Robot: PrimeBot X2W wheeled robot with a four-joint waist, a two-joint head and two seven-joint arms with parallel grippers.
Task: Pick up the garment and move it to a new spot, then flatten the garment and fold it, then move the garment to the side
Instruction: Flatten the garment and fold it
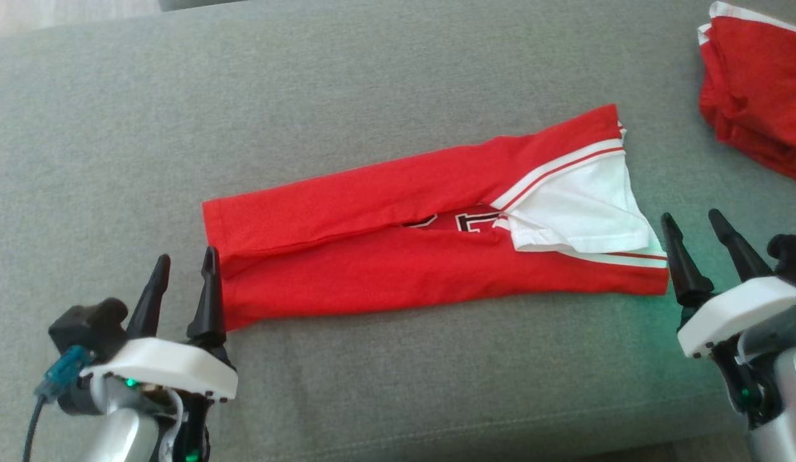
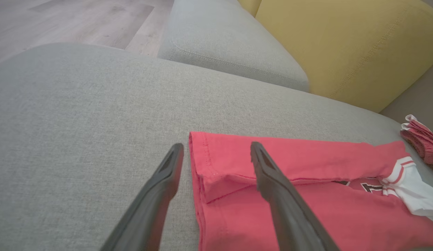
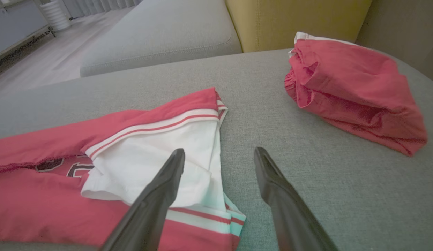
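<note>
A: Watching the red-and-white garment [image 1: 398, 256] lying folded in a long strip on the grey cushion [image 1: 308, 96].
B: Catching the left end effector [image 1: 186, 254] at its red hem, jaws spread wide, gripping nothing.
A: Seeing the right end effector [image 1: 691, 215] at the white-sleeved end, likewise gaping, empty.
B: Noting another red bundle [image 1: 757, 83] sitting well apart, far right.

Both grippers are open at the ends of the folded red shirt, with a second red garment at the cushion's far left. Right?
No: the head view shows the second red garment at the far right of the cushion. The left gripper and right gripper are indeed open at the ends of the red shirt.
</note>
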